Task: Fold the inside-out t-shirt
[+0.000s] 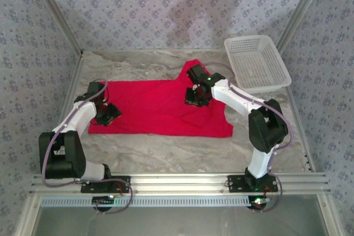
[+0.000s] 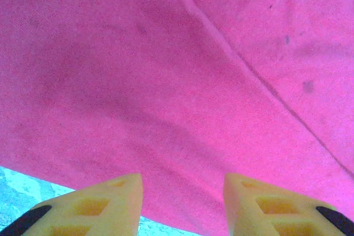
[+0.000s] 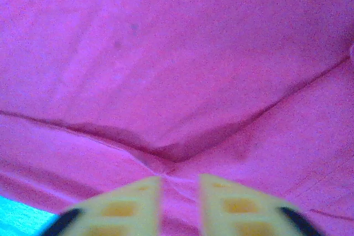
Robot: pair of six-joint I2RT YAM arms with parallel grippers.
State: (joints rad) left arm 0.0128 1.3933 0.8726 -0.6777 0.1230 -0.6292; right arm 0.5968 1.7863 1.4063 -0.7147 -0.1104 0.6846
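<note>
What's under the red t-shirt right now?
The t-shirt lies spread on the pale table, bare around its edges; anything beneath the cloth is covered and cannot be seen.

Right claw [image 3: 180, 181] fingertips blurred, bases cut off; t-shirt [image 3: 177, 53] edges cropped.

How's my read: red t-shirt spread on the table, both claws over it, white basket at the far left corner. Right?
No. The white basket sits at the far right corner, as the top external view shows. The rest holds: red t-shirt spread on the table, left claw and right claw over it.
</note>
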